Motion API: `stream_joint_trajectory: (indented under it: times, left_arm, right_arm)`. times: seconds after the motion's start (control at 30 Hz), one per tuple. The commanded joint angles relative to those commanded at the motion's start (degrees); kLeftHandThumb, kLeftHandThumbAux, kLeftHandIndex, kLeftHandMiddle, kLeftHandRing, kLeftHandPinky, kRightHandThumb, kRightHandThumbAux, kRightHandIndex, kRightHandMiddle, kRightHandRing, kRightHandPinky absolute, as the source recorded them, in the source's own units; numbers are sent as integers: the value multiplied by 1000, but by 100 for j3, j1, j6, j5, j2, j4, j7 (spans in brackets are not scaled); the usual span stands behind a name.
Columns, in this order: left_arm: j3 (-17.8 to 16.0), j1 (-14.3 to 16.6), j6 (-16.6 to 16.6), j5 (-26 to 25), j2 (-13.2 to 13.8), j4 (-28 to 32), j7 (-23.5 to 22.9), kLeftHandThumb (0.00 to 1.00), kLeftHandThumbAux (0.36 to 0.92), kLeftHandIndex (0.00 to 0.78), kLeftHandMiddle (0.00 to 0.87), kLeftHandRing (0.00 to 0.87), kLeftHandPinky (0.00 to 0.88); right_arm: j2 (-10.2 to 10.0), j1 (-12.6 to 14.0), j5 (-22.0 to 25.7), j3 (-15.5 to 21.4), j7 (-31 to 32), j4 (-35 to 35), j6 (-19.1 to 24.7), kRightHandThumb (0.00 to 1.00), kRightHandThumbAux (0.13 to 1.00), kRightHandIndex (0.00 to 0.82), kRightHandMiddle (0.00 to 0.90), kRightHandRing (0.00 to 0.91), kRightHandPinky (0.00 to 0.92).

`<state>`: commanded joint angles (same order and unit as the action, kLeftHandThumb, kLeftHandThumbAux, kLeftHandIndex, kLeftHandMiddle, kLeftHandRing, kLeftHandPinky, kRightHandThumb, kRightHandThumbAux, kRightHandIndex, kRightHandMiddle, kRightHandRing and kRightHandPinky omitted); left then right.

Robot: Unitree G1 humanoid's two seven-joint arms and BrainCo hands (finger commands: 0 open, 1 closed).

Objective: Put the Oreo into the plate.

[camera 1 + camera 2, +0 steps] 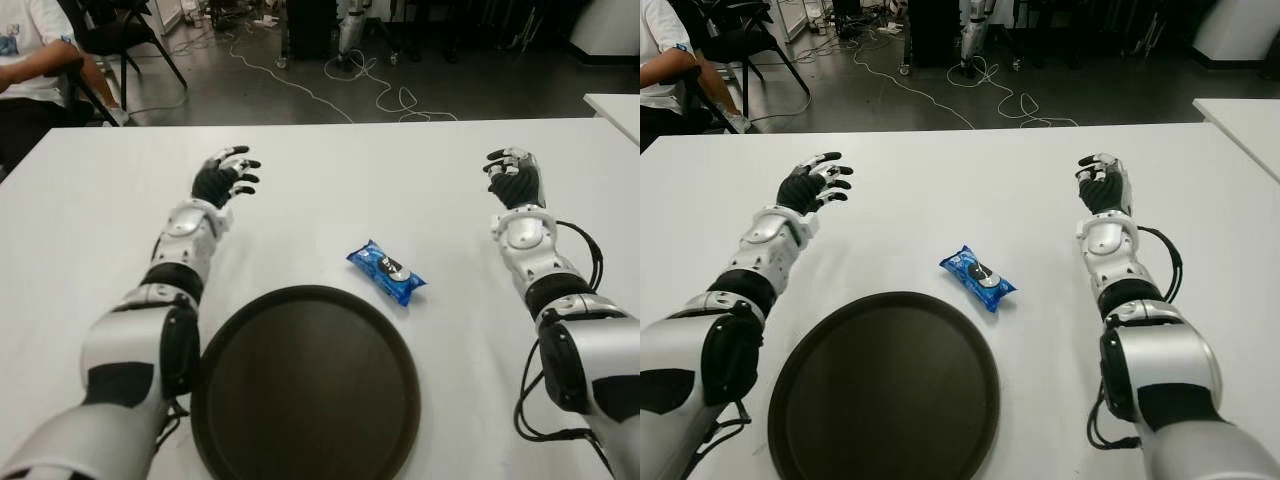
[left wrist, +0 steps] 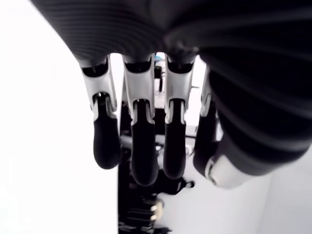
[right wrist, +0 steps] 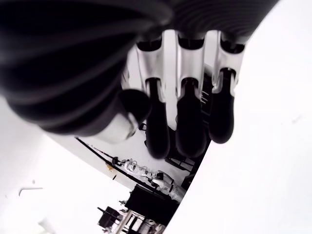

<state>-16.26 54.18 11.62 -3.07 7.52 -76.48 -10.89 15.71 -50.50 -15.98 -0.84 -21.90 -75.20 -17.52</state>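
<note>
A blue Oreo packet [image 1: 387, 272] lies on the white table [image 1: 330, 170], just beyond the far right rim of a round dark plate [image 1: 305, 385] that sits near the front edge. My left hand [image 1: 226, 176] is far to the left of the packet, fingers spread and holding nothing. My right hand [image 1: 514, 178] is far to the right of it, fingers relaxed and empty. Each wrist view shows only its own bare fingers [image 2: 139, 141] [image 3: 187, 122] with nothing between them.
A person in a white shirt [image 1: 30, 50] sits beside a black chair at the far left, past the table's corner. Cables [image 1: 350, 85] trail over the dark floor behind the table. A second white table's corner [image 1: 615, 105] shows at the far right.
</note>
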Motion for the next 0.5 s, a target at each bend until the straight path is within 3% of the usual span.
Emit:
stream_joint_trajectory:
  times: [0.13,0.17,0.2,0.33,0.5]
  left_arm:
    - [6,-14,-49,12,32,-14,-112,48,648,255,428,495,505]
    - [10,-17,-52,18,38,-14,-128,50,647,255,428,494,504]
    - [18,-23,-52,33,47,-15,-150,57,643,255,429,492,501]
    - [57,-35,-24,91,69,-17,-226,55,629,259,441,496,500]
    - [75,-41,7,115,85,-14,-282,63,620,260,447,499,501]
  right_arm:
    - [-25,184,-941,-950,-362,424,-384,821,693,361,493,463,483]
    - [-20,223,-1123,-1137,-422,499,-405,751,672,322,452,436,455]
    - [-43,233,-1423,-1436,-485,557,-350,499,607,190,313,343,360]
    - [30,417,-2415,-2411,-467,1148,-234,316,600,107,207,223,189]
    - [279,575,-2939,-2947,36,1932,-190,175,589,59,139,147,101]
